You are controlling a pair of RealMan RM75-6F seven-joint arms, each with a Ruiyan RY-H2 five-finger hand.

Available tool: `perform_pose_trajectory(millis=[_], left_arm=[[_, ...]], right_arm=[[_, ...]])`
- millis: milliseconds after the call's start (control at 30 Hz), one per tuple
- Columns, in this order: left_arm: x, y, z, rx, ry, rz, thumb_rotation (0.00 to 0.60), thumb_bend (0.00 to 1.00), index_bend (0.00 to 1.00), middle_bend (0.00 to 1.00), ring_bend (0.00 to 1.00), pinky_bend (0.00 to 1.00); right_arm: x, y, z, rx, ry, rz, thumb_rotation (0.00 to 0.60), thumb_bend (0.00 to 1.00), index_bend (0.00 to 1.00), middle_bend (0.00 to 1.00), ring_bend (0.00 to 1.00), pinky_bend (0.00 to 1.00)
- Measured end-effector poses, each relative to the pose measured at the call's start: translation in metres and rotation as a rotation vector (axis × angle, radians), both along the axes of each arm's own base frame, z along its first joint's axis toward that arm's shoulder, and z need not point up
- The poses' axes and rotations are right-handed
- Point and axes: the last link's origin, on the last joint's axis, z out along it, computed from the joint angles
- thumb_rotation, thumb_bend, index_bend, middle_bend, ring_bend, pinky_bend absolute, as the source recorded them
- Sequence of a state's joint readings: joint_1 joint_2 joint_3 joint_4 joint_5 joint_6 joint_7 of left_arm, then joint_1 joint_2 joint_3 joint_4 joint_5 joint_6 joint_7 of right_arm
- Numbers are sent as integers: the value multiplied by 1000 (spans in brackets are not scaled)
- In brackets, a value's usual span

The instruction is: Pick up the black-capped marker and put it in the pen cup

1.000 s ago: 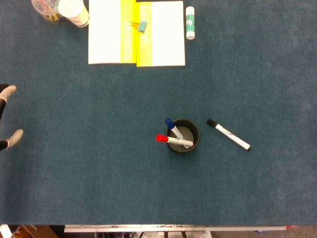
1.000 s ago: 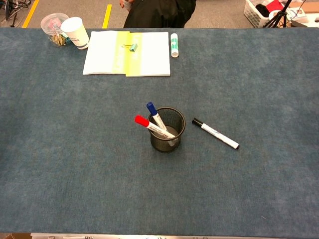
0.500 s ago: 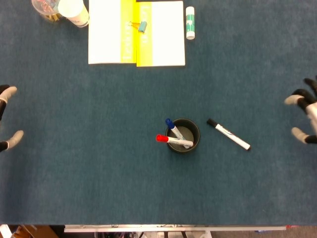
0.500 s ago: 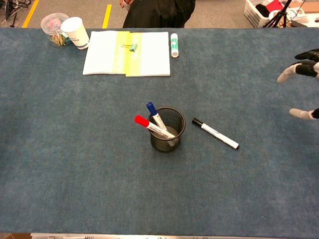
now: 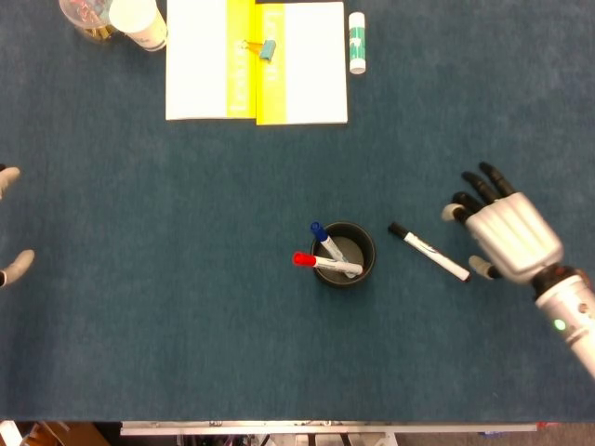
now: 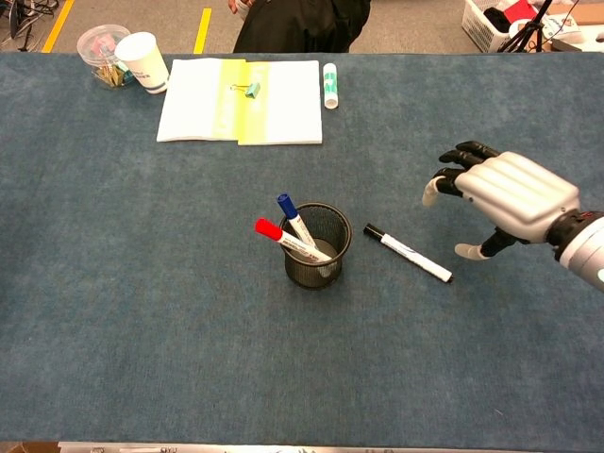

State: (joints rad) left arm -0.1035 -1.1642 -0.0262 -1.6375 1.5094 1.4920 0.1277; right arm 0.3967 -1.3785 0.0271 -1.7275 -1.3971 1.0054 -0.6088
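The black-capped marker [image 5: 429,252] [image 6: 408,253] lies flat on the table just right of the black mesh pen cup [image 5: 345,254] [image 6: 317,245], its cap toward the cup. A blue-capped and a red-capped marker stand in the cup. My right hand [image 5: 499,233] [image 6: 500,195] hovers just right of the marker's white end, fingers spread, holding nothing. Only the fingertips of my left hand [image 5: 13,228] show at the left edge of the head view, spread apart and empty.
At the back lie an open notebook [image 5: 256,61] [image 6: 240,101] with a binder clip [image 5: 263,48], a glue stick [image 5: 357,43] [image 6: 329,85], a white paper cup [image 5: 139,20] [image 6: 144,60] and a clear jar [image 6: 101,49].
My right hand has come in from the right edge toward the marker and now sits beside its end. My left hand has slipped slightly further out of view.
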Motion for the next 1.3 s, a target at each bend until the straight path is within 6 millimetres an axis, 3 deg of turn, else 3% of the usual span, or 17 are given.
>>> perform_pose_trajectory(millis=[267,733,1300], left_arm=[[0,0,0,-9,-2,-6,600,150,171,176,176,149],[-2,-1,2,-4,-3,-1,600,150,171,177,176,149],[-6,0,2,-14,-2,4,600,149,171,177,176,149]], right_arm=[[4,-5,-29,53,28,-37,600,124,352,315,98,34],[31,-7,-49,94,99,21,600,122,352,303,99,34],[12,0,-53,13,146,17,600,116,352,294,97,34]])
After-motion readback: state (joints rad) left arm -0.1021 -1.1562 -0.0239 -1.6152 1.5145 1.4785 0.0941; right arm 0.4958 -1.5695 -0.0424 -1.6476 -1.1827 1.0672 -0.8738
